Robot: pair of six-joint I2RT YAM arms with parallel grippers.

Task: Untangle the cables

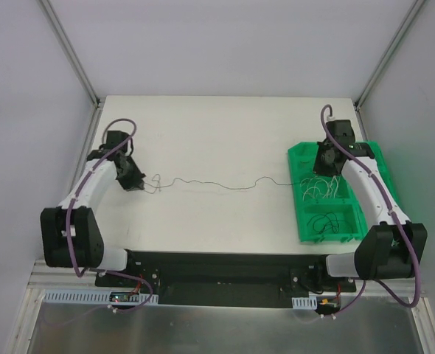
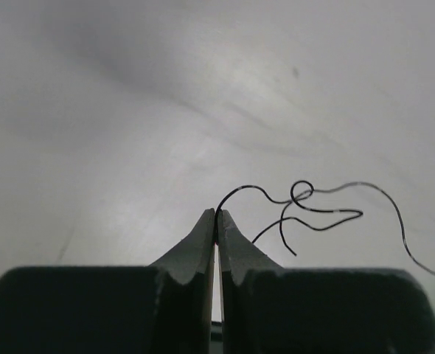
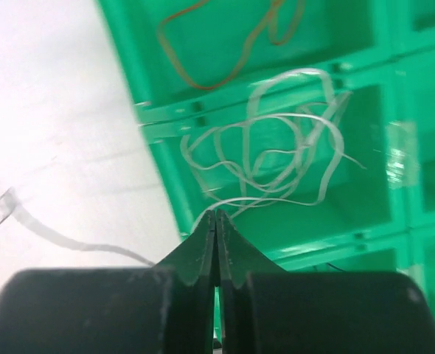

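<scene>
We spread out the dark cable (image 1: pixel 203 183), clamped in our left end effector (image 2: pixel 217 214); the right end effector (image 3: pixel 217 214), jaws together, should help untangle that cable next.

The left claw (image 2: pixel 216 215) and the right claw (image 3: pixel 216 215), held wide apart, both have fingers pressed together.

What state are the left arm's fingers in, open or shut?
Shut on the dark cable. In the left wrist view the fingers of the left gripper meet at the tips, and the cable comes out between them.
</scene>
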